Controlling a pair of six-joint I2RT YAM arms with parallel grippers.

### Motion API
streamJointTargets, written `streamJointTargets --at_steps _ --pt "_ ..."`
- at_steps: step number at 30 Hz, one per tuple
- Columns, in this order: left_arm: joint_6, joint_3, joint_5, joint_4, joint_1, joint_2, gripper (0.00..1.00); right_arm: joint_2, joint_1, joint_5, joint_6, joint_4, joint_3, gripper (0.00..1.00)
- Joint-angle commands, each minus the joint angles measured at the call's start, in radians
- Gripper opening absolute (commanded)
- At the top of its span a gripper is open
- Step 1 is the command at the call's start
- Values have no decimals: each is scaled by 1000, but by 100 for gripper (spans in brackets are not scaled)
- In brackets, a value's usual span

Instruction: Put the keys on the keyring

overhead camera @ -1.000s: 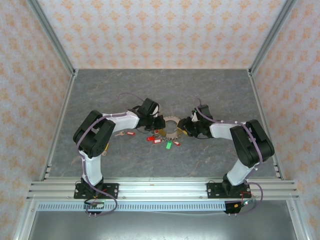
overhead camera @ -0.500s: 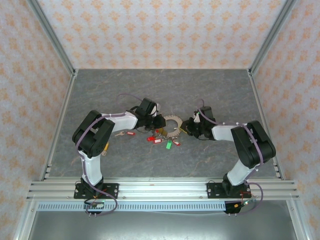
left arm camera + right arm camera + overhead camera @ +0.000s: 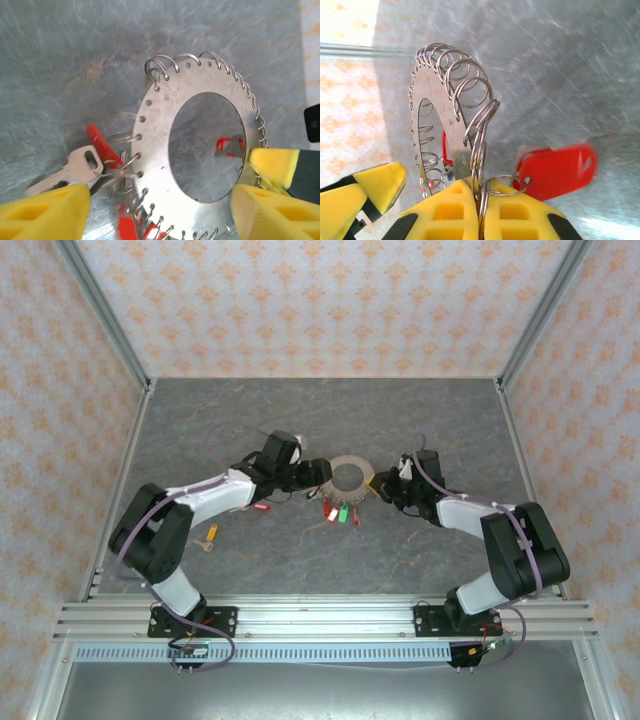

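Observation:
The keyring (image 3: 347, 477) is a flat grey toothed disc with wire loops round its rim, raised on edge between the two arms. My right gripper (image 3: 386, 488) is shut on its right rim; the yellow fingers (image 3: 455, 210) pinch the wire loops at the keyring (image 3: 431, 95) edge. A red key tag (image 3: 555, 171) hangs from a loop there. My left gripper (image 3: 318, 476) stands open with the keyring (image 3: 157, 130) between its fingers (image 3: 47, 210), not clamped. Red and green keys (image 3: 340, 512) dangle under the ring. A silver key (image 3: 75, 172) hangs at its left.
A loose key with a red tag (image 3: 262, 506) lies under the left forearm, and one with a yellow tag (image 3: 210, 534) lies nearer the left arm's base. Patterned walls and aluminium posts (image 3: 102, 310) enclose the grey table (image 3: 330, 410).
The left gripper has opened and let go of the ring, while the right gripper has shut on its rim. Ring and hanging keys have moved away from the arms' bases.

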Motion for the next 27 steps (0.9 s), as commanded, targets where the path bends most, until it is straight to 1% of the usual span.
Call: streamJointTargets --at_steps 1,4,6,8,10,12,16,23,27 --pt "-85 -27 -57 15 27 -91 85 -89 -7 -1 31 77 10 5" --pt "-133 -39 -14 40 46 -146 87 -144 -6 15 35 74 23 5" --pt "-180 -58 25 100 48 -169 86 -172 -6 24 39 74 33 5" --pt "-238 -75 47 150 48 -180 81 -192 -7 25 47 72 47 5" --pt "-293 -87 67 214 47 -184 72 -206 -6 24 56 72 61 5" --pt "-325 -92 77 258 46 -185 68 -216 -7 24 64 72 69 5" --pt "-309 -66 79 251 46 -179 66 -236 -7 16 69 73 78 5" --pt "-307 -19 123 290 46 -141 52 -246 -6 -26 66 76 90 5" --pt "-292 7 156 301 45 -124 51 -245 -6 -51 65 76 99 5"
